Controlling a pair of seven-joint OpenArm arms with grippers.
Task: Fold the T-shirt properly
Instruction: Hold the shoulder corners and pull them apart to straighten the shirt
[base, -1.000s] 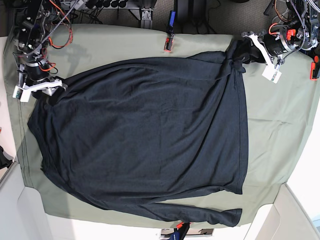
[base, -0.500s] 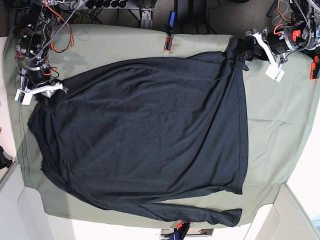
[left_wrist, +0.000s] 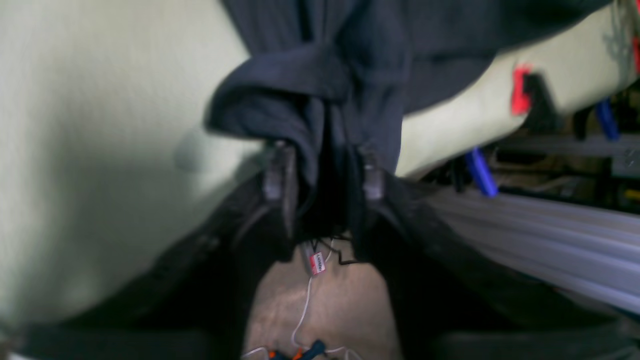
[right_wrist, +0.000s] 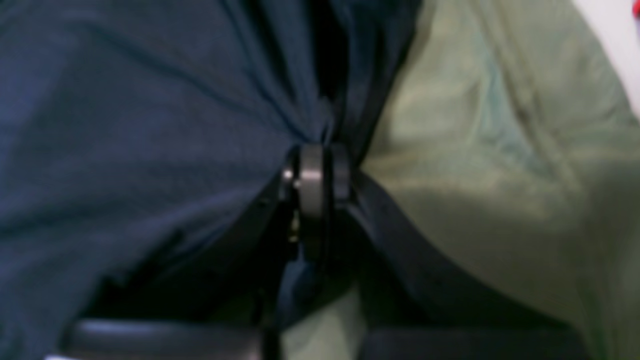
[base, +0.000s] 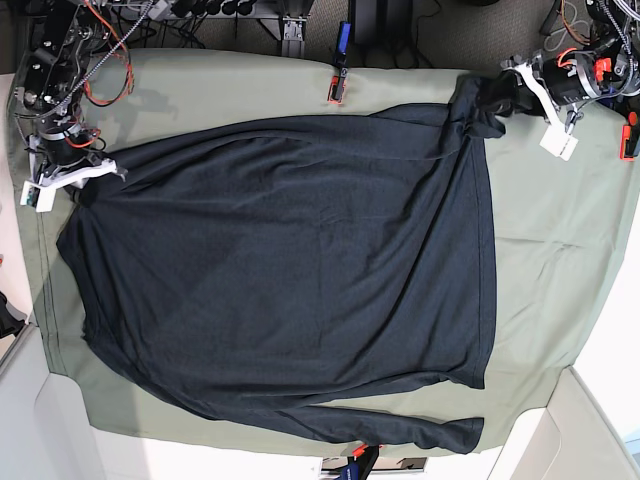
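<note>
I am gripping the T-shirt (base: 290, 270) at two of its corners, and it is lying spread across the middle of the base view on the sage-green cloth sheet (base: 545, 260), with one long sleeve running along the bottom edge of the frame. My right gripper (base: 88, 178), at the upper left of the base view, is pinching the corner of the dark fabric there; in the right wrist view the fingers (right_wrist: 312, 175) are sitting pressed together at the centre of the frame with the navy knit bunching into them from the upper left (the green sheet is filling the right side). My left gripper (base: 500, 98), at the upper right of the base view, is holding the other top corner, where the cloth is gathering into a small knot-like bunch. In the left wrist view its fingertips (left_wrist: 280, 172) are standing a little apart with a thick fold of the shirt clamped between them in the upper middle of the frame. A red clamp (base: 336, 88) is sitting on the sheet's top edge, near the shirt's upper hem.
</note>
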